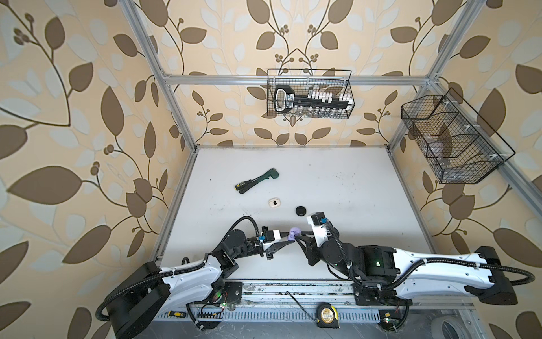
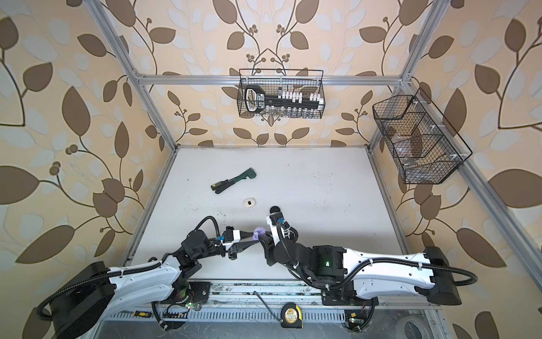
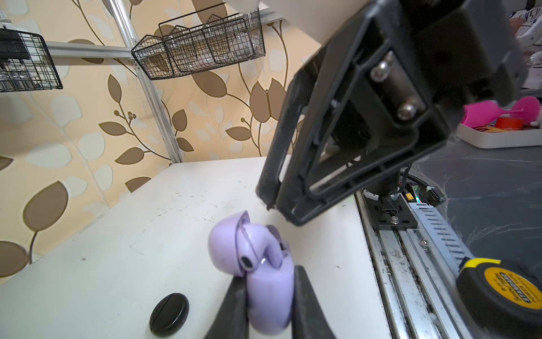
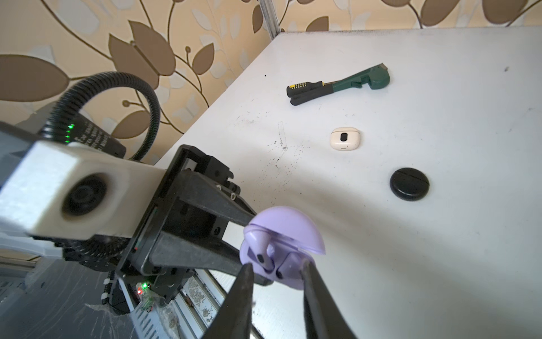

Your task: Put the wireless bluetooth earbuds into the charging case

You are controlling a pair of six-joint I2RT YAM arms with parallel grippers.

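A lilac charging case (image 3: 271,296) with its lid (image 4: 289,226) swung open hangs well above the table's front middle, seen in both top views (image 1: 294,233) (image 2: 258,233). My left gripper (image 3: 268,277) is shut on the case's lower body. A lilac earbud (image 3: 256,243) (image 4: 258,249) sits in the case with its stem down, and a second lilac piece (image 4: 283,268) lies beside it. My right gripper (image 4: 276,265) comes in from the right (image 1: 299,235). Its fingers stand apart on either side of the case's open mouth, holding nothing.
A shut white case (image 1: 274,203) (image 4: 345,138) and a round black case (image 1: 301,210) (image 3: 169,314) lie behind the grippers. A green-handled tool (image 1: 256,180) lies farther back. A tape measure (image 1: 328,314) rests on the front rail. Wire baskets (image 1: 309,94) (image 1: 451,138) hang on the walls.
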